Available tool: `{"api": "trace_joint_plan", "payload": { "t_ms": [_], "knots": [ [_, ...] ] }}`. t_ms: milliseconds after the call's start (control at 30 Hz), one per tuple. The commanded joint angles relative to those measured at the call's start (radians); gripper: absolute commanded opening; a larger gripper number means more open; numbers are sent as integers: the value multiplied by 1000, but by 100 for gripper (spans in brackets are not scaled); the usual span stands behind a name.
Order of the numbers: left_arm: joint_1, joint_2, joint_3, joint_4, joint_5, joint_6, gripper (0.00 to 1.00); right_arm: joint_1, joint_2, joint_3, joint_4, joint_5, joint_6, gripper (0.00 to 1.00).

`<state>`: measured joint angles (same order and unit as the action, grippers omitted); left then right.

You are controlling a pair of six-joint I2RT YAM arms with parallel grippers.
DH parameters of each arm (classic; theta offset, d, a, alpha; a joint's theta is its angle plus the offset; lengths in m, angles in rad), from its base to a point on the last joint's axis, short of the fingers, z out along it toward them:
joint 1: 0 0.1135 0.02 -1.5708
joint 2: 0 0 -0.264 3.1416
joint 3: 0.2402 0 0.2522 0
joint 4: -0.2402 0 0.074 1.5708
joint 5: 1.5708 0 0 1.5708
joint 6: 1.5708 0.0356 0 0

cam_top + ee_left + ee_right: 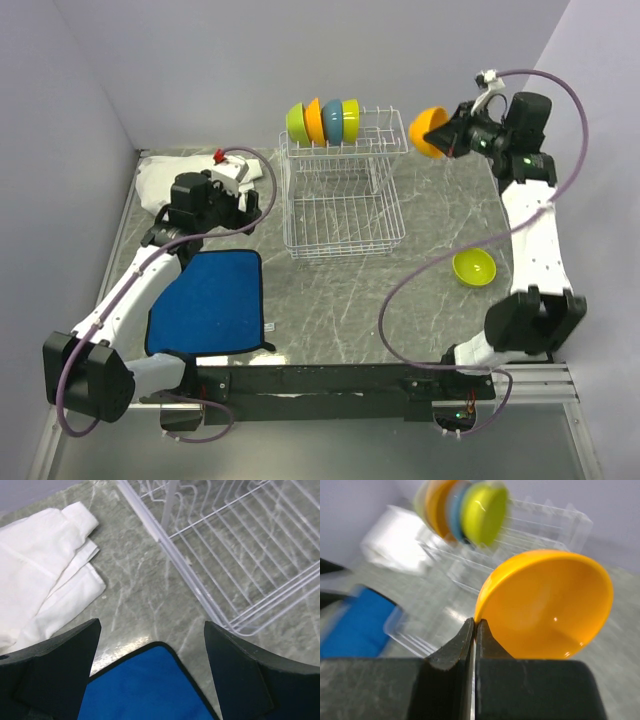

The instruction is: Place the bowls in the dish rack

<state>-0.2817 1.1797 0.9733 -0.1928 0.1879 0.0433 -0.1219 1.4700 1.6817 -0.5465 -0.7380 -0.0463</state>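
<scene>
Beside rack (pixel 344 252), right tool (pixel 474 630) clamped on orange bowl (pixel 550 605)

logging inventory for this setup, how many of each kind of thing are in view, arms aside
glossy round plastic bowls: 6, counting the orange bowl in the right tool
white wire dish rack: 1
blue cloth mat: 1
white folded cloth: 1
total: 9

Grey-green marbled table (pixel 330 300), enclosed by pale lilac walls (pixel 300 50). A blue mat (pixel 210 300) with dark edging lies flat at the near left. A crumpled white cloth (pixel 160 180) sits in the far left corner, apart from the mat.
</scene>
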Motion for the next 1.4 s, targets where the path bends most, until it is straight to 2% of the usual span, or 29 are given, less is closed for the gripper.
{"api": "trace_joint_plan", "payload": {
  "t_ms": [0, 33, 100, 133, 167, 300, 500, 800, 833, 1000, 1367],
  "knots": [
    [44, 29, 68, -73, -10, 153, 91, -27, 119, -71, 783, -445, 551, 0],
    [50, 26, 61, -71, -14, 209, 91, -28, 191, -76, 966, -472, 858, 0],
    [62, 28, 44, -63, -27, 266, 91, -24, 292, 39, 1080, -514, 919, 0],
    [64, 40, 51, -69, -48, 308, 91, -24, 321, 58, 1167, -540, 1041, 0],
    [65, 52, 62, -106, -59, 317, 92, -24, 351, 87, 1253, -549, 1083, 0],
    [67, 116, 143, -233, -39, 374, 91, -25, 511, 272, 1338, -548, 1218, 0],
    [67, 196, 263, -332, -41, 415, 92, -9, 703, 469, 1369, -537, 1266, 0],
    [65, 276, 373, -461, -73, 461, 93, 13, 799, 435, 1548, -537, 1384, 0],
    [64, 279, 384, -470, -76, 475, 99, 14, 809, 446, 1551, -538, 1389, 0],
    [62, 297, 415, -520, -90, 491, 100, 27, 871, 504, 1533, -535, 1379, 0],
    [33, 308, 383, -482, -125, 495, 99, 85, 888, 493, 1530, -551, 1390, 0]
  ]
}}
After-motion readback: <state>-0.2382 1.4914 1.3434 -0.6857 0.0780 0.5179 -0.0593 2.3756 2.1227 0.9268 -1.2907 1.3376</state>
